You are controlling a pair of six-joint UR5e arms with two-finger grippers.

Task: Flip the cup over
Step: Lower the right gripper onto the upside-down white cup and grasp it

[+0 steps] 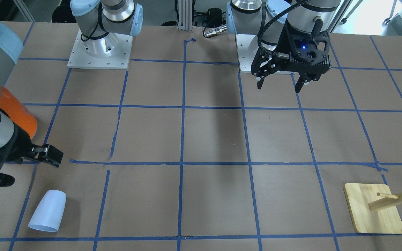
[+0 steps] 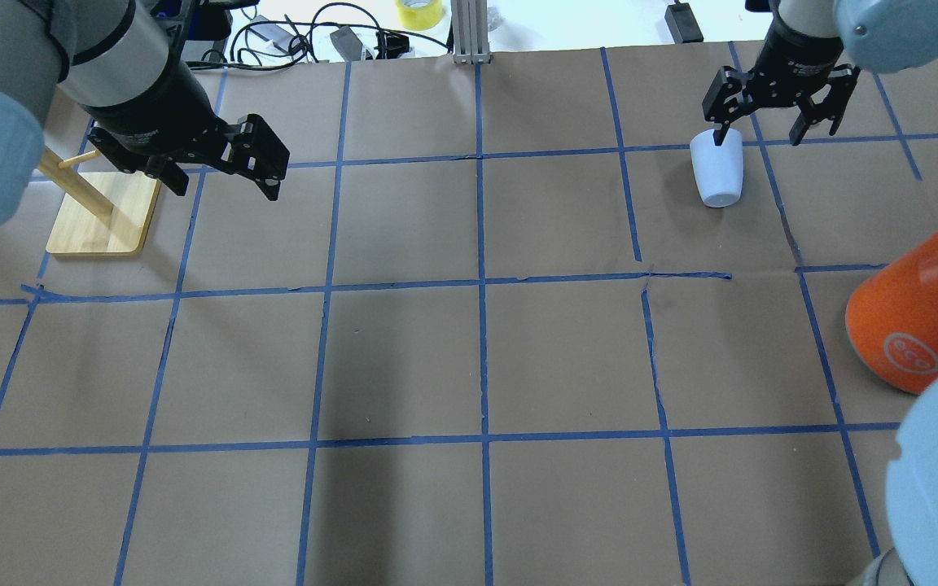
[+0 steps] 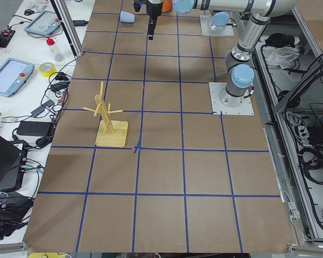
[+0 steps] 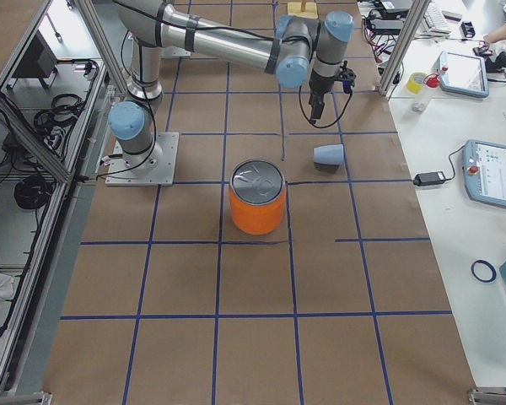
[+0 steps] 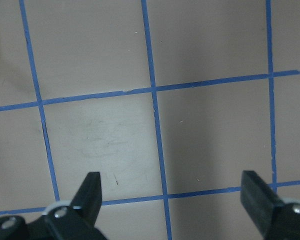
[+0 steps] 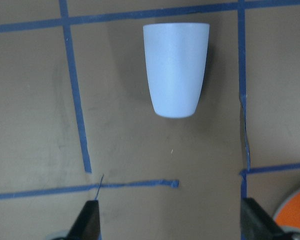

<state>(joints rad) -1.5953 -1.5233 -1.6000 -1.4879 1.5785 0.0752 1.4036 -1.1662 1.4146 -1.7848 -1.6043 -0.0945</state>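
While the right gripper [image 2: 756, 138] hangs just beside it with jaws spread and empty, the pale blue-white cup [image 1: 47, 211] lies on its side on the taped brown table [image 1: 215, 139], smooth, tapered, handleless, narrow base toward the robot; the left gripper [image 1: 278, 87], likewise released, hovers well apart

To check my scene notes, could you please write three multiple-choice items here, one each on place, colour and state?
1. The cup lies: A on the robot's left; B dead centre; C by the right gripper.
2. The can is: A orange; B green; C black.
3. The cup is: A upright; B on its side; C gripped.
C, it shows just ahead of that open gripper; A, its body is orange under a silver top; B, its mouth faces sideways.
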